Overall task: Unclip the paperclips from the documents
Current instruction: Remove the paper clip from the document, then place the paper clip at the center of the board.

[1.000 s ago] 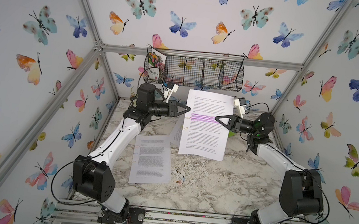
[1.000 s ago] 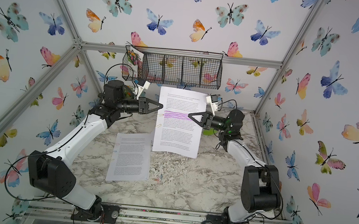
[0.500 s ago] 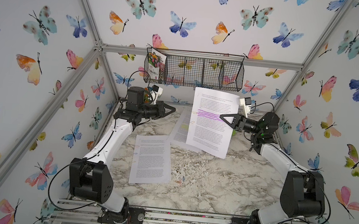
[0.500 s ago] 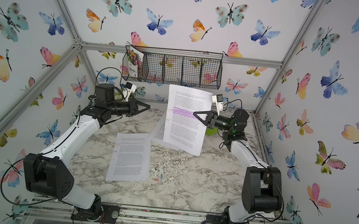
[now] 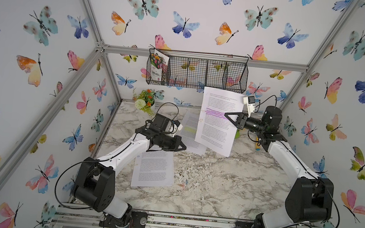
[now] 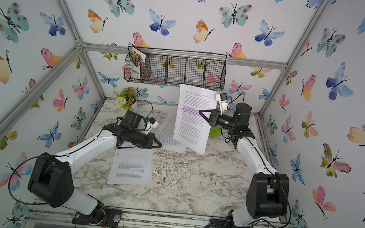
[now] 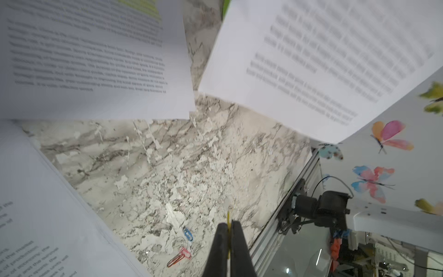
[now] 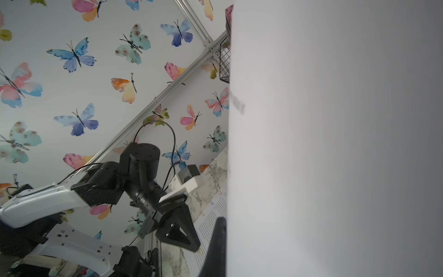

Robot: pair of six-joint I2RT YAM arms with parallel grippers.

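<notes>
My right gripper [image 5: 225, 115] [image 6: 200, 112] is shut on the right edge of the purple-highlighted document [image 5: 217, 123] [image 6: 193, 122], holding it upright above the table. Its blank back [image 8: 335, 144] fills the right wrist view. My left gripper [image 5: 184, 146] [image 6: 160, 144] [image 7: 229, 224] hangs low over the table, shut on a yellow paperclip [image 7: 229, 217]. Beneath it lies the unhighlighted document [image 5: 153, 169]. The yellow-green highlighted document [image 5: 190, 131] lies behind it, with an orange clip [image 5: 201, 120] on its edge. A blue paperclip [image 7: 188, 234] and a pink paperclip [image 7: 179, 257] lie loose on the marble.
A wire basket [image 5: 197, 71] hangs on the back wall with a flower seed packet [image 5: 157, 66] in its left end. A small flower plant [image 5: 144, 101] stands at the back left. Something green [image 6: 215, 132] sits behind the raised sheet. The table's front rail [image 7: 275, 223] is well away from my left gripper.
My left gripper has left the raised document's left edge and dropped toward the front over the table. The right gripper has carried the document slightly right and back.
</notes>
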